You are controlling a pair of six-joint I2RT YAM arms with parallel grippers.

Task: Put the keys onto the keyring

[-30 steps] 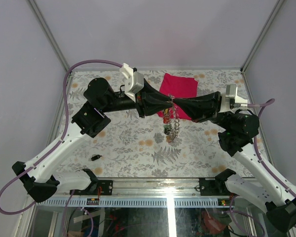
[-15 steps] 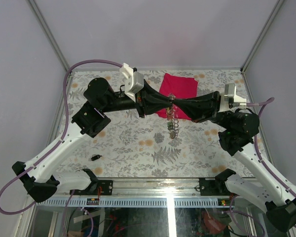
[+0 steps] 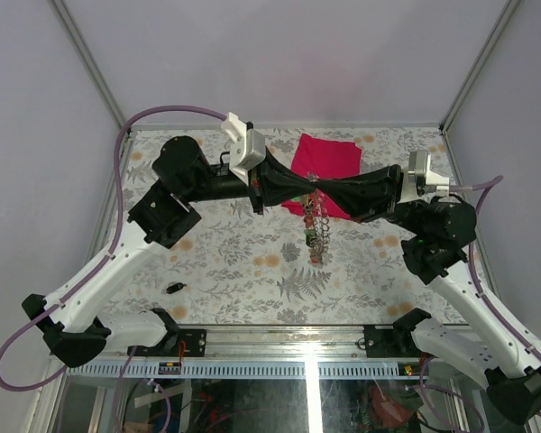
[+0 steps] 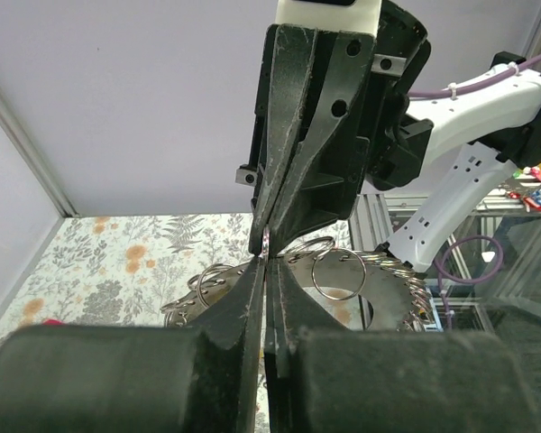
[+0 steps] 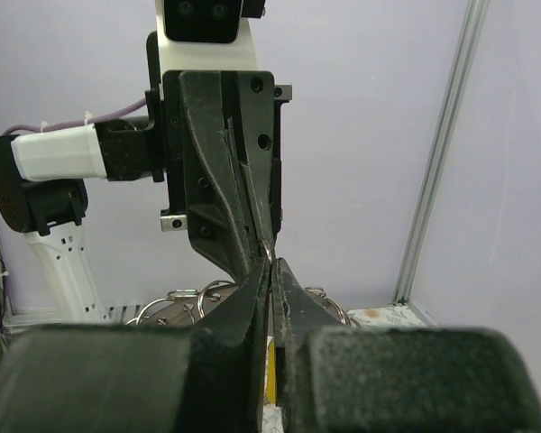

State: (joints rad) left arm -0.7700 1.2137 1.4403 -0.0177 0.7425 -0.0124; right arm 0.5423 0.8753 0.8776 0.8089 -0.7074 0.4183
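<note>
The 2 arms meet tip to tip above the middle of the counter [image 3: 243, 266]. The left pincer [image 3: 305, 187] and the right pincer [image 3: 330, 191] are each narrowed to a sliver on thin metal at the top of a hanging bunch. With the tips this close, any sideways drift of either arm would likely knock fingers together or twist the metal out of both holds.

The keyring [image 4: 392, 290] hangs just below the tips, off the counter and in front of the red cloth [image 3: 329, 155]. I cannot tell which pincer carries its weight. If the wrong one lets go first, the whole bunch would probably drop and scatter.

The keys [image 3: 312, 245] dangle at the low end of the bunch. Their swing could snag a fingertip or pull the band askew. 1 black key [image 3: 172, 288] lies alone on the near left of the counter, well apart from both pincers. It could easily be forgotten, and it looks awkward to pinch flat.

Counted:
- 2 arms and 2 pincers.
- 1 counter.
- 1 red cloth, far of centre.
- 1 wide grey keyring.
- At least 3 thin wire loops [image 4: 335, 273] beside it.
- 1 loose black key.
- The coloured keys in the bunch are too small to count.
</note>
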